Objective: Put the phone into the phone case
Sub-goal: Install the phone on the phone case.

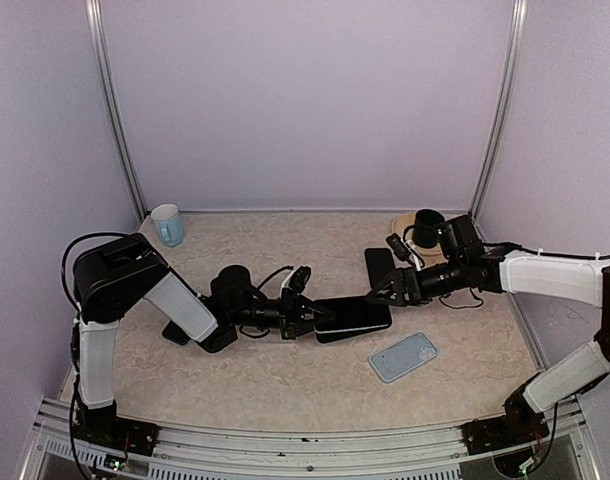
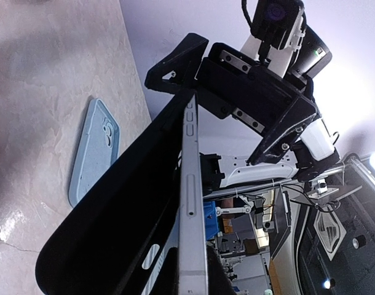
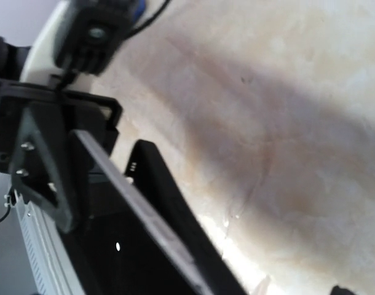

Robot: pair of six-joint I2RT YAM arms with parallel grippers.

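Pinching the phone (image 1: 360,318), left tool (image 1: 318,318) hovers beside phone case (image 1: 403,357)

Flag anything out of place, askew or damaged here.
Nothing spilled or broken. Only the phone stands out: clamped at one end by the left gripper, with the open right gripper at its far end, while the blue case lies skewed, apart from it.

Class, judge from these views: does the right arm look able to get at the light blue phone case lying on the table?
Probably yes. The phone case lies flat in the open close to the right gripper, whose open fingers only straddle the end of the phone; nothing lies between.
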